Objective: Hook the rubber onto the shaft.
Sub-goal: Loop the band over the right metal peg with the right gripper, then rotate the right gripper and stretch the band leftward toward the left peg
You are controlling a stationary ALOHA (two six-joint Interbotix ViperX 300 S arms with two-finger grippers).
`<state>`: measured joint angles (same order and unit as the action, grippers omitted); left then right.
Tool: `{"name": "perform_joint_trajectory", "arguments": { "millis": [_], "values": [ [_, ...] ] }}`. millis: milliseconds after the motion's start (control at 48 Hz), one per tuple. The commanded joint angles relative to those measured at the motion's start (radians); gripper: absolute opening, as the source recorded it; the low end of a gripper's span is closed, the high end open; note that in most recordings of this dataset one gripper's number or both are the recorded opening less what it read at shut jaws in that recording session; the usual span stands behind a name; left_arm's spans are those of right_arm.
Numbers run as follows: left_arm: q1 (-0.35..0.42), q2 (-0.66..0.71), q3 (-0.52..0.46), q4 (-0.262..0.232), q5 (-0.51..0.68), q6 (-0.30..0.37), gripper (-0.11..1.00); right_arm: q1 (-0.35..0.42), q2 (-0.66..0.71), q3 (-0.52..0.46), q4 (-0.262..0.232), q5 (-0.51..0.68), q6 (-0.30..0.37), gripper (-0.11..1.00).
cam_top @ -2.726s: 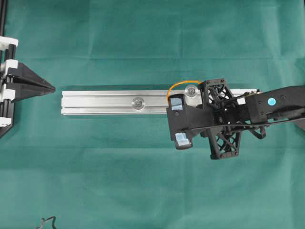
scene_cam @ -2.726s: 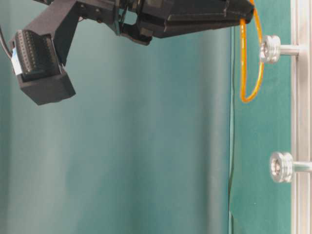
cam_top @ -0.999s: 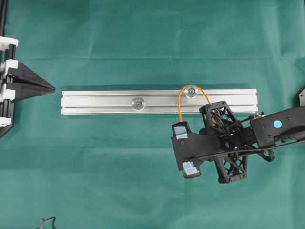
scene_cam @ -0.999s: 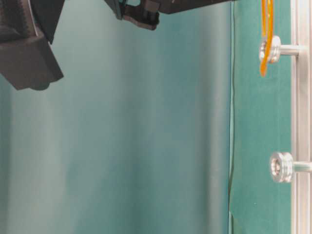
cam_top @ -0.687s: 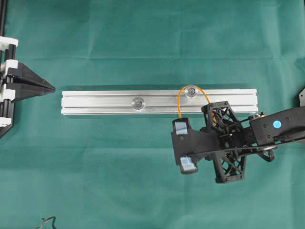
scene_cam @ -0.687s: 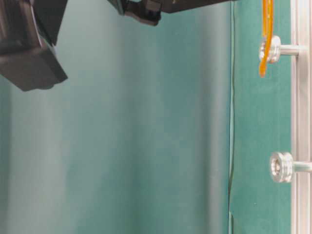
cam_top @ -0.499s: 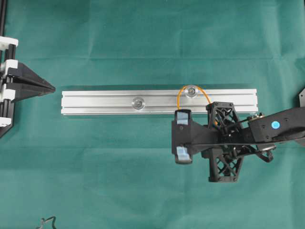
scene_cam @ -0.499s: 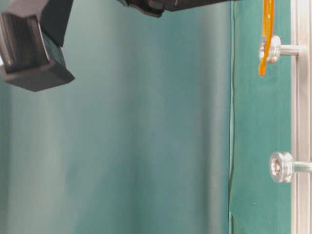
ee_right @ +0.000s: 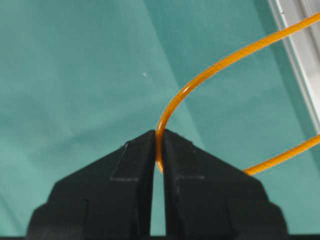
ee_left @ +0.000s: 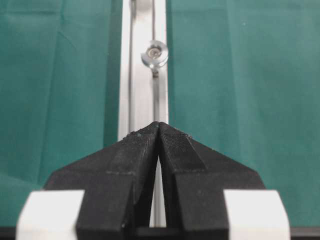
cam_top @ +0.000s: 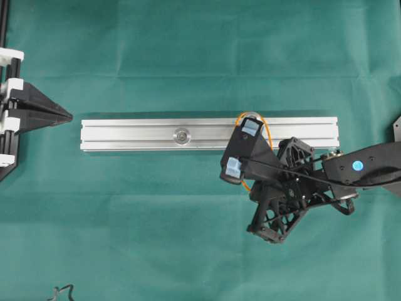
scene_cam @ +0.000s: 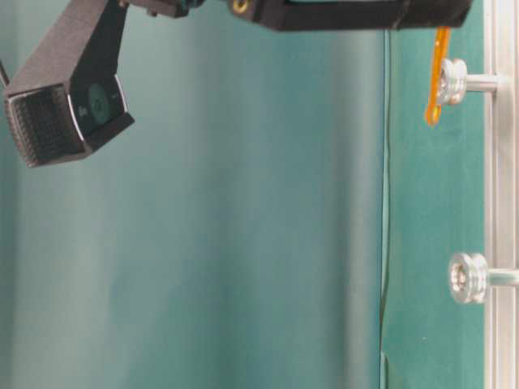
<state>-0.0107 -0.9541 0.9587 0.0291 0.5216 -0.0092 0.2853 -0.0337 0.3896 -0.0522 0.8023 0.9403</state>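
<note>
While the right gripper (ee_right: 157, 145) pinches the orange rubber band (ee_right: 210, 75) between its closed fingers (ee_right: 125, 170), the loop runs from the fingertips toward two o'clock in the right wrist view, one strand arching up and the other trailing low, both passing toward the aluminium rail (ee_right: 300, 60) at the frame's edge. From overhead, the right gripper (cam_top: 250, 166) lies angled over the rail's (cam_top: 125, 134) near edge, its body covering most of the right-hand shaft (cam_top: 250, 116); the rubber band (cam_top: 268, 135) shows as a thin orange arc curving around that shaft at its twelve and three o'clock sides and reappearing below the rail by the gripper. At table level the band (scene_cam: 436, 77) hangs against the knurled head of the upper shaft (scene_cam: 452, 81), touching it; whether it sits behind the head cannot be told. The other shaft (cam_top: 182, 134) stands bare near the rail's middle. The left gripper (ee_left: 159, 127) rests with its fingers (ee_left: 132, 160) pressed together on nothing, pointing along the rail (ee_left: 142, 90) toward that shaft (ee_left: 154, 52) at twelve o'clock. A green cloth (cam_top: 188, 226) covers the bench.
</note>
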Motion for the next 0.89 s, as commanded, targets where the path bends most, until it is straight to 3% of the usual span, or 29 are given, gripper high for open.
{"name": "perform_joint_trajectory", "arguments": {
  "millis": [0, 520, 666, 874],
  "values": [
    [-0.002, 0.006, -0.032, 0.002, -0.005, 0.002, 0.0, 0.006, -0.012, -0.026, 0.003, -0.025, 0.046, 0.07],
    [-0.003, 0.006, -0.032, 0.002, -0.003, 0.003, 0.0, 0.005, -0.012, -0.028, 0.003, -0.038, 0.382, 0.07],
    [-0.002, 0.006, -0.032, 0.002, -0.003, 0.003, 0.0, 0.005, -0.011, -0.028, -0.002, -0.037, 0.426, 0.07],
    [-0.002, 0.005, -0.032, 0.002, -0.003, 0.003, 0.0, -0.006, -0.002, -0.041, -0.005, -0.037, 0.43, 0.07]
  ]
}}
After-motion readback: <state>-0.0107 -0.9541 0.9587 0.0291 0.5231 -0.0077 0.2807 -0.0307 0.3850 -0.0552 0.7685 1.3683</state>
